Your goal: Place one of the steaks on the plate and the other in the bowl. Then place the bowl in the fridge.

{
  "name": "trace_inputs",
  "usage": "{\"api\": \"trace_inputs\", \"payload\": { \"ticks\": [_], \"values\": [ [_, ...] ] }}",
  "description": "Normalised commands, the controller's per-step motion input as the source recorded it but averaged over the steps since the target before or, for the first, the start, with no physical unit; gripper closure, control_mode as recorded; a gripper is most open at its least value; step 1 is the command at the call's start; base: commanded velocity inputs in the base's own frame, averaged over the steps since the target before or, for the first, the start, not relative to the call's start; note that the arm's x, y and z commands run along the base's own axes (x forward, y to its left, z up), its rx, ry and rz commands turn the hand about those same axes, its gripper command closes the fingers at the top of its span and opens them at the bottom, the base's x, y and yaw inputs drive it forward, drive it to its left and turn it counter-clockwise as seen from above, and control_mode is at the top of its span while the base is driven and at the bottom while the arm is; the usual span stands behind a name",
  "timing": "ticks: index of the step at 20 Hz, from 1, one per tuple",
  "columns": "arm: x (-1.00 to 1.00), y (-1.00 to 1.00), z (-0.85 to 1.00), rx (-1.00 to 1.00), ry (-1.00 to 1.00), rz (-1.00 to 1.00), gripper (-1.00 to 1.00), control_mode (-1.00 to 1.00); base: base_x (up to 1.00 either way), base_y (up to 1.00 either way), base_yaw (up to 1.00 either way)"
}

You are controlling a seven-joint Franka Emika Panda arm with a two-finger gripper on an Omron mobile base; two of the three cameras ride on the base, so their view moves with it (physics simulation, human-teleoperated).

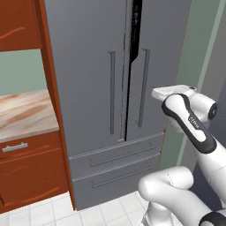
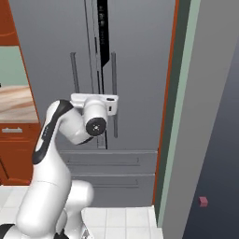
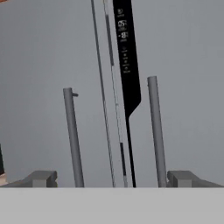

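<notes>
Hand view has the robot squared up to the fridge (image 3: 57,52), so the step in hand looks like getting a door open, probably so the bowl can go in. Going left to right: the left door's bar handle (image 3: 72,135), then the seam between the doors with a black display strip (image 3: 127,57) running down it, then the right door's bar handle (image 3: 156,131). The gripper (image 3: 111,179) has its two tips spread wide with nothing between them, roughly straddling the seam and short of both handles.

To do this well, the robot should probably pick one handle, centre the fingers around the bar mid-height, close firmly, then pull along the door's swing arc instead of straight back, so the grip doesn't slip off.

Containers: the fridge doors sit shut or nearly, with a dark gap at the seam, so its contents can't be seen. Both bottom drawers (image 1: 115,155) are closed too. Left base view also shows a wooden cabinet (image 1: 26,172) with a marbled counter (image 1: 24,112) left of the fridge.
</notes>
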Motion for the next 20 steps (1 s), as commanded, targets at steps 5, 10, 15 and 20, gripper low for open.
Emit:
{"api": "trace_inputs", "payload": {
  "ticks": [5, 10, 15, 20],
  "values": [
    [0.56, 0.00, 0.00, 0.00, 0.00, 0.00, -1.00, -1.00, 0.00, 0.00, 0.00],
    [0.63, 0.00, -0.07, 0.00, 0.00, 0.00, -1.00, -1.00, 0.00, 0.00, 0.00],
    [0.62, -0.08, -0.18, 0.00, -0.01, 0.00, -1.00, -1.00, 0.00, 0.00, 0.00],
    [0.66, -0.03, -0.22, 0.00, -0.01, 0.00, -1.00, -1.00, 0.00, 0.00, 0.00]
  ]
}}
